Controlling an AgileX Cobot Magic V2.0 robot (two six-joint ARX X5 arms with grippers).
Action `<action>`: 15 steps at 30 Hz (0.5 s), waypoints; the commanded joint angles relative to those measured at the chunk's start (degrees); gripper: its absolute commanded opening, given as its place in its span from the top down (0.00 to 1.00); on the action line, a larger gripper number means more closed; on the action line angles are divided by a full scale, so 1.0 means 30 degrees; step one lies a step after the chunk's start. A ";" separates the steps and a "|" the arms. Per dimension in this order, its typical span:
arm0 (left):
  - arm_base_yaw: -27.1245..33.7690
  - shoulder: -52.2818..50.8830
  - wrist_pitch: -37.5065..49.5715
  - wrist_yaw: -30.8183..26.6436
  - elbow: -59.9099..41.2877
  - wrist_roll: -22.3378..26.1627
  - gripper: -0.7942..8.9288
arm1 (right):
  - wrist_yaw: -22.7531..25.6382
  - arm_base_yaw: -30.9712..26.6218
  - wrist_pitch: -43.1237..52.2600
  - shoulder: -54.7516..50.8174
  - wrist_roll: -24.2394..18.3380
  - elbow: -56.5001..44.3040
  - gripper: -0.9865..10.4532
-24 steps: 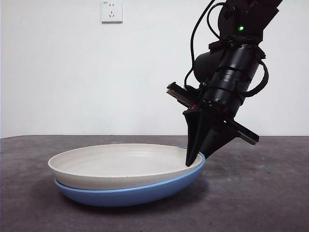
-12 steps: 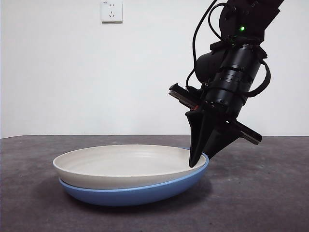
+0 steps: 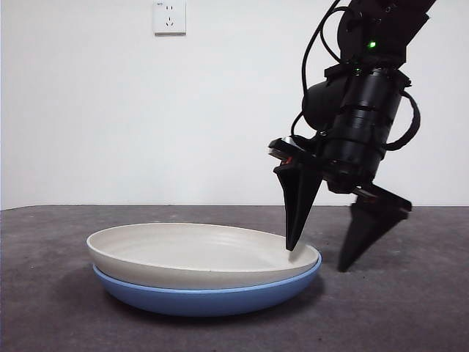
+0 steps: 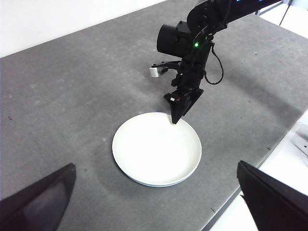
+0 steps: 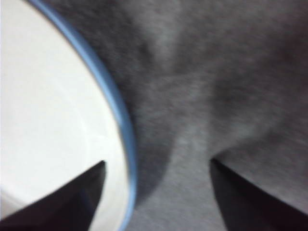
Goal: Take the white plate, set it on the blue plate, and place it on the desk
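I see the white plate (image 3: 198, 253) nested on the blue plate (image 3: 209, 297) on the desk (image 3: 410, 308). My right gripper (image 3: 326, 253) has its jaws spread astride the rim, gripping nothing; I judge it a release. The left gripper (image 4: 159, 202) waits high, spread wide.

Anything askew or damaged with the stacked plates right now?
Yes, the top plate is askew. The matte cream-white plate sits tilted, left side higher, in the glossy blue plate on the dark grey desk, with no chips visible. The right tool is open, straddling their rim.

The cream white plate (image 3: 198, 253) sits nested, visibly tilted, in the blue plate (image 3: 209, 299) on the desk (image 3: 410, 308).
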 commanded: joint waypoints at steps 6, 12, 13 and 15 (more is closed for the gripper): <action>-0.0175 0.0073 0.0211 -0.0036 0.0219 0.0073 0.27 | 0.2295 -0.0262 -0.2135 -0.2535 -0.1362 0.1894 0.34; -0.0175 0.0073 0.0211 -0.0036 0.0219 0.0015 0.27 | 0.2878 -0.0255 -0.3548 -0.6513 -0.2273 0.2492 0.31; -0.0175 0.0073 0.0211 -0.0036 0.0219 0.0015 0.27 | 0.2965 -0.0255 -0.3701 -0.7169 -0.2302 0.2492 0.31; -0.0175 0.0073 0.0211 -0.0036 0.0219 -0.0015 0.27 | 0.3198 -0.0255 -0.4175 -0.8765 -0.2426 0.2492 0.31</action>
